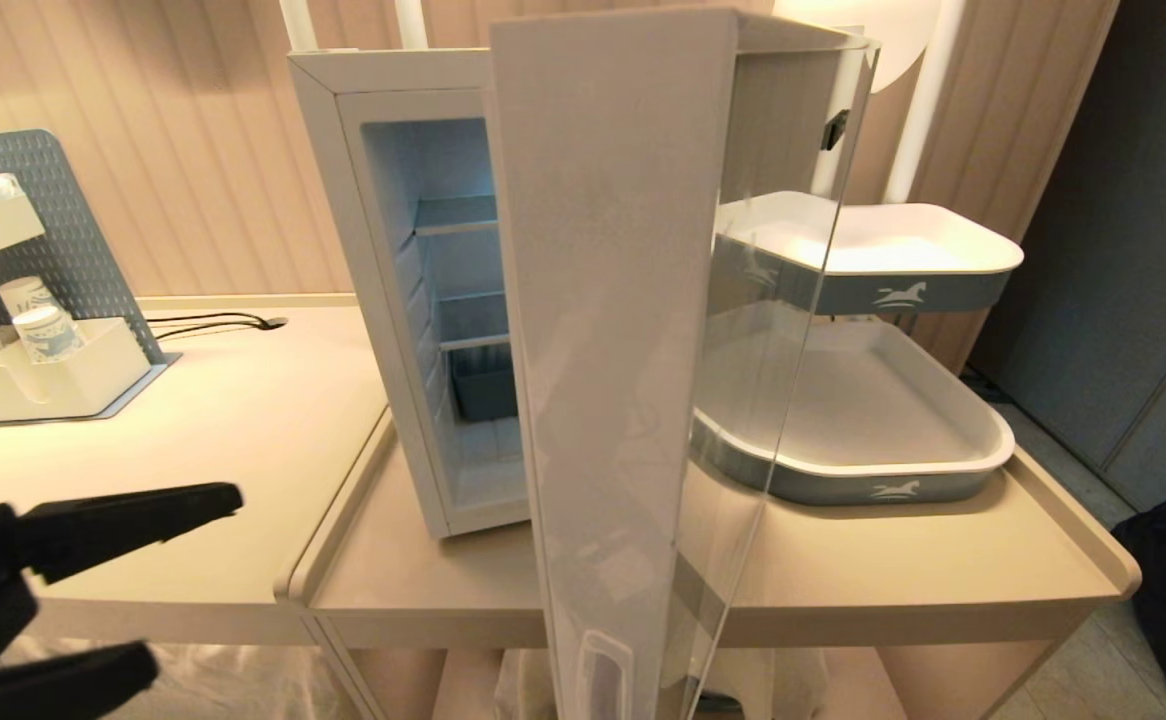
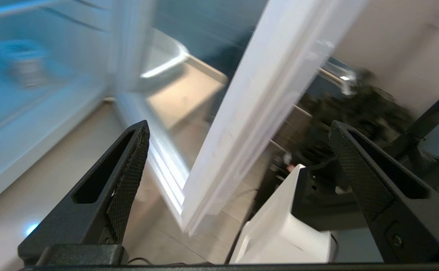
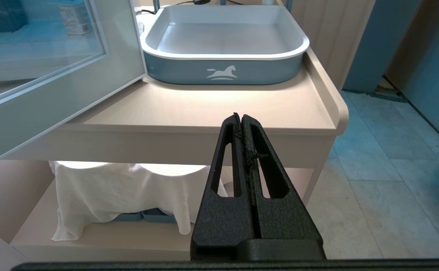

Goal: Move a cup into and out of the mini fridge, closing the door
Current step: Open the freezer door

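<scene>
- Standing wide open, the door point(image 1: 623, 330) of the mini fridge point(image 1: 383, 300) swings out toward the camera, edge-on in the head view, with its glass pane on the right side.
- The mini fridge sits on a beige surface point(image 1: 893, 560); its pale blue interior shows shelves and a dark bin low down.
- The cup point(image 2: 23, 67) appears as a blurred pale shape inside the fridge in the left wrist view, and more clearly through the glass in the right wrist view; which shelf it rests on cannot be told.
- The left gripper point(image 1: 138, 580) hovers at the lower left of the head view, well apart from the fridge, its fingers point(image 2: 129, 177) spread wide and holding nothing.
- The right gripper point(image 3: 241, 117) hangs low in front of the surface's edge, fingers pressed together, empty.
- Two grey-blue trays with a horse emblem, an upper one point(image 1: 943, 285) and a lower one point(image 1: 903, 480), stand to the right of the fridge.
- A pegboard organiser point(image 1: 33, 370) with paper cups sits at far left.
- A white cloth point(image 3: 121, 195) drapes over the shelf below.
</scene>
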Robot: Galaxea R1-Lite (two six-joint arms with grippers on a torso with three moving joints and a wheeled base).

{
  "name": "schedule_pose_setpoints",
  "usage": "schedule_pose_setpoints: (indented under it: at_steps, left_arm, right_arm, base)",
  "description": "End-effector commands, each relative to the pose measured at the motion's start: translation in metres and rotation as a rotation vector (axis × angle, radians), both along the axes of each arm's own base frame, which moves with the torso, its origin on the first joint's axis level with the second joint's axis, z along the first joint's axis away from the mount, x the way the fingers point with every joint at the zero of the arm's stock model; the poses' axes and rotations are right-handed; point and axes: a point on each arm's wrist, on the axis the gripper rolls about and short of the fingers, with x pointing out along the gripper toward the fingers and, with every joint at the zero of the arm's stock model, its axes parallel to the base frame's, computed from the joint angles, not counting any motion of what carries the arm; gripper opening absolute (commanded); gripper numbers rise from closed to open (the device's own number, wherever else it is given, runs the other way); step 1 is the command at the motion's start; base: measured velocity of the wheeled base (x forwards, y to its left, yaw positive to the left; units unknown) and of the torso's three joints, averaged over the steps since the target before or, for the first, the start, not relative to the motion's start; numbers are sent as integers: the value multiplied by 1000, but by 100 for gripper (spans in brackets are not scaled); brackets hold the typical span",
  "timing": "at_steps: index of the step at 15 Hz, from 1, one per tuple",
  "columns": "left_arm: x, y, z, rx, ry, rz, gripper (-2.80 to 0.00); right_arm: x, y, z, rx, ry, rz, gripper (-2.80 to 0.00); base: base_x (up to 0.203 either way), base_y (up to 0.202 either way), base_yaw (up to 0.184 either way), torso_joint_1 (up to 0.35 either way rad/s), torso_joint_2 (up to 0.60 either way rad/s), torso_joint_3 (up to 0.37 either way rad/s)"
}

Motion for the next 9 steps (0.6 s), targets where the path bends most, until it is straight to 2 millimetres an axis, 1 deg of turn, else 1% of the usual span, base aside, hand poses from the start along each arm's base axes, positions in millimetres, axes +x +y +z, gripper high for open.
schedule_pose_setpoints:
  at_steps: [1, 3, 5, 7, 9]
  left_arm:
    - [60, -13, -16, 16, 112, -106, 0]
    - [93, -30, -23, 19, 130, -210, 0]
    - [107, -59, -24, 24, 123, -344, 0]
    - [110, -84, -25, 31, 124, -444, 0]
    - [97, -104, -22, 34, 110, -547, 0]
  right_arm:
    - [0, 0, 0, -1, -5, 2, -280]
    - [0, 0, 0, -1, -4, 2, -280]
    - [0, 0, 0, -1, -4, 2, -280]
    - [0, 0, 0, -1, -2, 2, -280]
    - [0, 0, 0, -1, 1, 2, -280]
  base:
    - [0, 0, 0, 0, 0, 0]
    - [0, 0, 0, 0, 0, 0]
    - [0, 0, 0, 0, 0, 0]
    - [0, 0, 0, 0, 0, 0]
    - [0, 0, 0, 0, 0, 0]
